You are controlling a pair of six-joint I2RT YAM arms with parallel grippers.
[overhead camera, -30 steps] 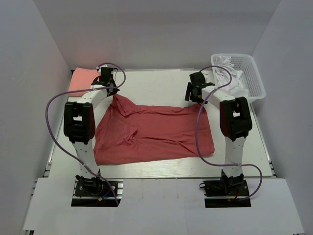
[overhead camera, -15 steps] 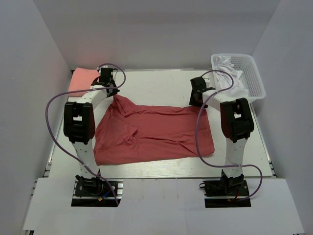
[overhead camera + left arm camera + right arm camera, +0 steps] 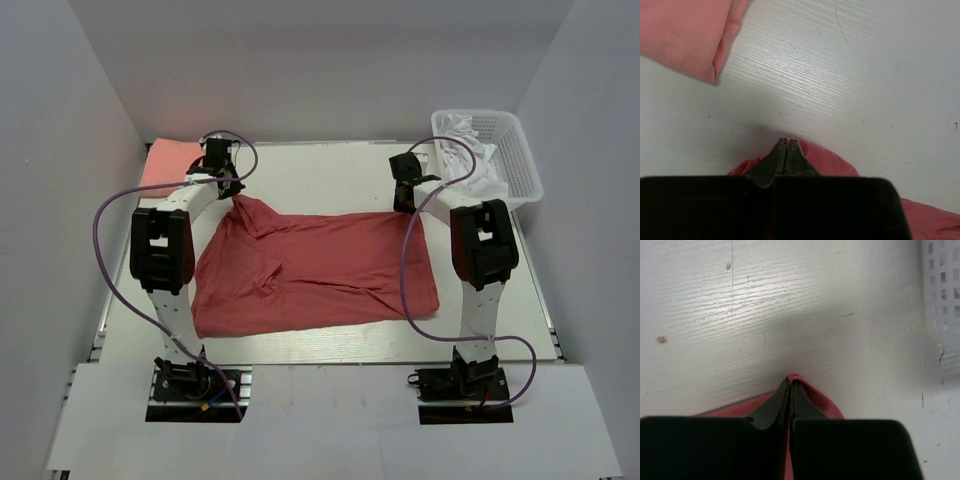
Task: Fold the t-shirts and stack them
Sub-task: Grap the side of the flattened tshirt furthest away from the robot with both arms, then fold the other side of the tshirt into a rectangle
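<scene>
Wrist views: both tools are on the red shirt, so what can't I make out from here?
Left wrist: left tool body hides most of the red t-shirt; pink t-shirt cut off by the top-left edge.
Right wrist: right tool body hides the shirt; basket cut off at the right edge.
Top external: basket's white contents too small to identify.

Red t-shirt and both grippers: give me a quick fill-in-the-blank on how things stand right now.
1. The left gripper and the right gripper are both ___ on far corners of the brick-red t-shirt.
2. The salmon-pink t-shirt lies folded at the far ___ corner of the table.
3. The basket at the far right holds cloth coloured ___.

Missing words: shut; left; white.
</scene>
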